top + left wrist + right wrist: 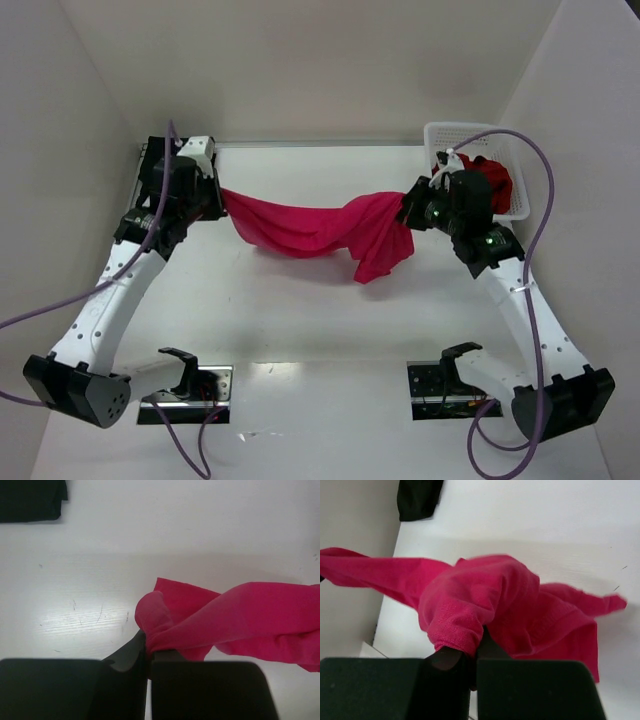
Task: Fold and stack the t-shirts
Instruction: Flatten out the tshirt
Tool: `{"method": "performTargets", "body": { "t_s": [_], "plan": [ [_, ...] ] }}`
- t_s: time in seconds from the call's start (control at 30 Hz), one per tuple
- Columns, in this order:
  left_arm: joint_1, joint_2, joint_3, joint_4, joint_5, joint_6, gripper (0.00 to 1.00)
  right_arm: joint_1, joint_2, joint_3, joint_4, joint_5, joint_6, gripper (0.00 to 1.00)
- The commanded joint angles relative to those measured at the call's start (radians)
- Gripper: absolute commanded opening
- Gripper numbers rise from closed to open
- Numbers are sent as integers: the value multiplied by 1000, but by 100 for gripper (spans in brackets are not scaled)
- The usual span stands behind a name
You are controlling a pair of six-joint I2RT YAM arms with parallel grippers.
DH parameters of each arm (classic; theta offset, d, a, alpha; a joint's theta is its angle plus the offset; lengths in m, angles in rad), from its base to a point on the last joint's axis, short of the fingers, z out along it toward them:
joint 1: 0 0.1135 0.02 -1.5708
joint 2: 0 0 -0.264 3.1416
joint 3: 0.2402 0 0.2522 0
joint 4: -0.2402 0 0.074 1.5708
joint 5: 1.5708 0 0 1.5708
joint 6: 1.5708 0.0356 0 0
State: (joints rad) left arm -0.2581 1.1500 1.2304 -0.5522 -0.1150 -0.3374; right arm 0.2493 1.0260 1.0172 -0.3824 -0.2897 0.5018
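A white lattice basket sits, apparently, at the table's far-right corner.

The crimson-pink t-shirt hung stretched, sagging, bunched at both ends. A darker red shirt lay heaped far right; a black shirt lay apparently folded.

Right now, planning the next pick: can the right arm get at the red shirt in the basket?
Probably not yet: the red shirt is close, but the right gripper is shut on the pink shirt.
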Motion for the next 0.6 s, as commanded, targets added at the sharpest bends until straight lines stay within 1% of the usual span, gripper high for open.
{"method": "performTargets", "body": {
  "t_s": [0.0,0.03,0.07,0.1,0.13,0.17,0.27,0.3,0.37,0.47,0.53,0.57],
  "plan": [
    [5,7,142,-68,35,14,0,4,46,176,-154,-2,61,0],
    [5,48,142,-68,25,-3,0,4,72,187,-203,50,82,0],
    [5,78,158,-58,25,-14,0,4,104,187,-204,114,83,0],
    [5,114,170,-58,25,-24,0,-8,177,187,-204,115,93,0],
    [5,181,181,-58,25,-34,0,-18,218,170,-185,104,93,0],
    [5,204,181,-58,56,-34,0,-27,259,155,-147,89,93,0],
    [5,231,147,44,57,-48,0,-27,402,136,-75,67,113,0],
    [5,243,147,60,57,-48,0,-27,428,136,-75,117,113,0],
    [5,305,162,60,14,-48,0,-27,509,124,-44,170,101,0],
    [5,329,162,106,-2,-38,0,-27,548,124,-44,188,78,0],
    [14,338,153,124,-2,-38,0,-27,548,124,-33,201,67,10],
    [14,368,153,124,-2,-38,0,-37,548,124,-33,201,55,27]
  ]
}}
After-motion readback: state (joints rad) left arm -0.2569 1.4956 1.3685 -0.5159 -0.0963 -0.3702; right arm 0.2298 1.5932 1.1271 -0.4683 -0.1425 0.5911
